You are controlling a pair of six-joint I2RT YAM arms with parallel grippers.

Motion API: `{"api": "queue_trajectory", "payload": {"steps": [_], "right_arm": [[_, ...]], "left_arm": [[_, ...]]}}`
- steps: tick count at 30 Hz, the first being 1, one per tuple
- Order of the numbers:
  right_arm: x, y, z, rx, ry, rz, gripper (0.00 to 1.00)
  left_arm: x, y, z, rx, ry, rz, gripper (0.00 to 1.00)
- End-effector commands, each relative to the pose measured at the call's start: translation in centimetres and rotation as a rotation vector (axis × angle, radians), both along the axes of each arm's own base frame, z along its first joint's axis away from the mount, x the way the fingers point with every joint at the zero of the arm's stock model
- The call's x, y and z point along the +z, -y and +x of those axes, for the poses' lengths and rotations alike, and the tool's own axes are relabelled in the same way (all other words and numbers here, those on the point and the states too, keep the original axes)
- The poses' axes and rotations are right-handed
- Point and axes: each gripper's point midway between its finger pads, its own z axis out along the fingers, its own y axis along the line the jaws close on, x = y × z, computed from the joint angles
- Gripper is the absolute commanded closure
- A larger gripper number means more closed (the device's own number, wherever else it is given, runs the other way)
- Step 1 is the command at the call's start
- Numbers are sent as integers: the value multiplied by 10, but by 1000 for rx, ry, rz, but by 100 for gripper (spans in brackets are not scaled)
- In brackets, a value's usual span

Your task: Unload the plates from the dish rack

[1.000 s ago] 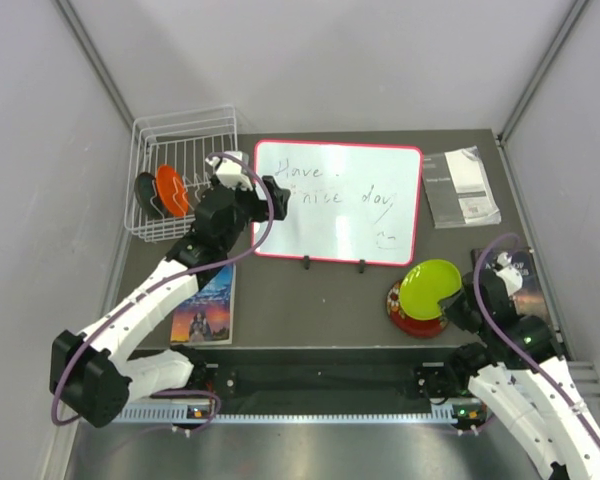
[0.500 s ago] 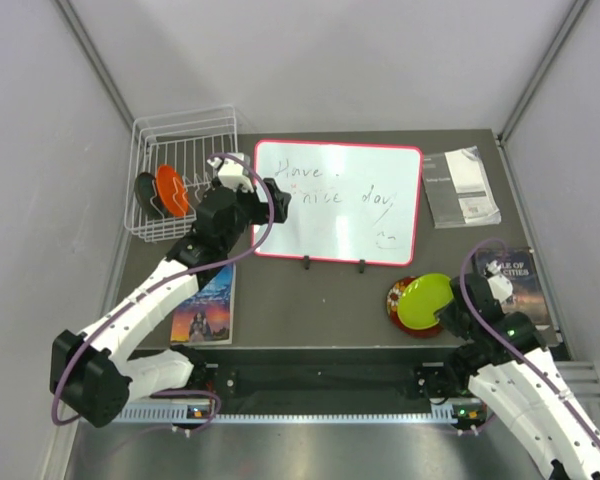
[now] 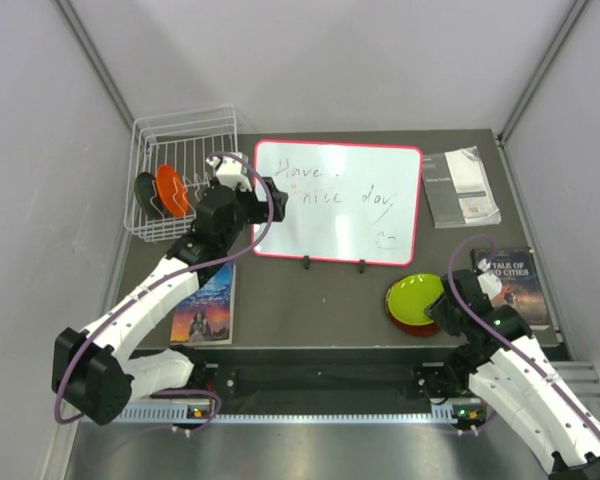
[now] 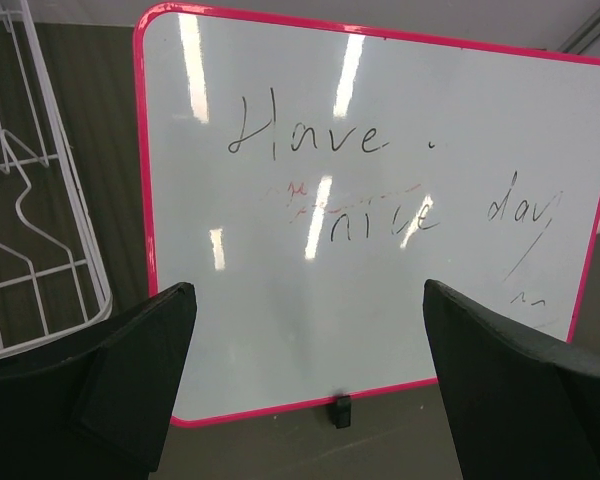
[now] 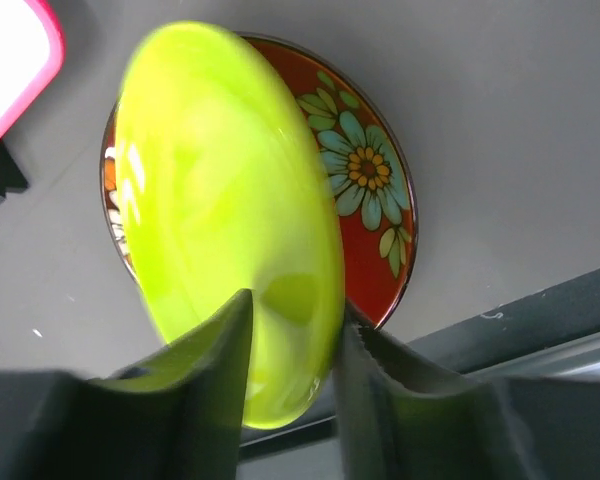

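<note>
My right gripper point(image 5: 292, 340) is opening at the rim of the lime green plate point(image 5: 225, 210), letting it go on the red flowery plate point(image 5: 370, 180), which lies flat on the table. Both plates show in the top view, green point(image 3: 415, 297) over red point(image 3: 412, 322), with the right gripper point(image 3: 442, 312) at their near right edge. The orange plate point(image 3: 172, 188) and the dark teal plate point(image 3: 146, 193) stand on edge in the white wire dish rack point(image 3: 185, 125) at the far left. My left gripper point(image 3: 276, 197) is open and empty over the whiteboard's left edge, right of the rack point(image 4: 30, 230).
A red-framed whiteboard point(image 3: 338, 200) stands in the middle, also in the left wrist view point(image 4: 380, 200). A booklet point(image 3: 461, 186) lies at the far right, a book point(image 3: 517, 283) at the right edge, and another book point(image 3: 205, 305) near the left arm.
My right gripper has lowered the lime green plate from tilted up above the red plate to nearly flat on top of it. The left arm has stayed in place.
</note>
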Motion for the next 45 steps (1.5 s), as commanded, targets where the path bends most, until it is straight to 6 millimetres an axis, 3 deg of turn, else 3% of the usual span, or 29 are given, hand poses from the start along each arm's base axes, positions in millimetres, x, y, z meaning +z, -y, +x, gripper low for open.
{"api": "queue_trajectory", "payload": {"steps": [1,5,6,8,9,11,16,25,31,35,45], "right_arm": [[11,-3,10,-11,45,20,60],[13,-2,8,-12,39,14,58],[13,-2,8,-15,38,14,49],[14,-2,8,-12,39,15,46],[14,-2,7,-9,32,13,38],[15,-2,8,-8,26,6,35],[15,-1,9,4,20,-11,34],[17,4,12,26,-22,-80,33],[36,12,25,24,0,-154,32],[38,13,28,39,-15,-178,32],[40,13,21,74,-60,-194,31]], "left_arm": [[6,-1,1,-4,22,-17,1],[5,-5,3,10,22,-9,1],[4,-8,4,17,21,-4,1],[2,-14,7,36,14,3,1],[-1,-16,8,41,8,6,1],[-3,-23,11,59,0,5,1],[-2,-36,16,85,-3,-5,1],[-7,-78,36,209,-22,-10,1],[-11,-109,52,294,-40,-4,1],[-12,-128,63,347,-50,-5,1],[-12,-142,76,382,-62,4,1]]}}
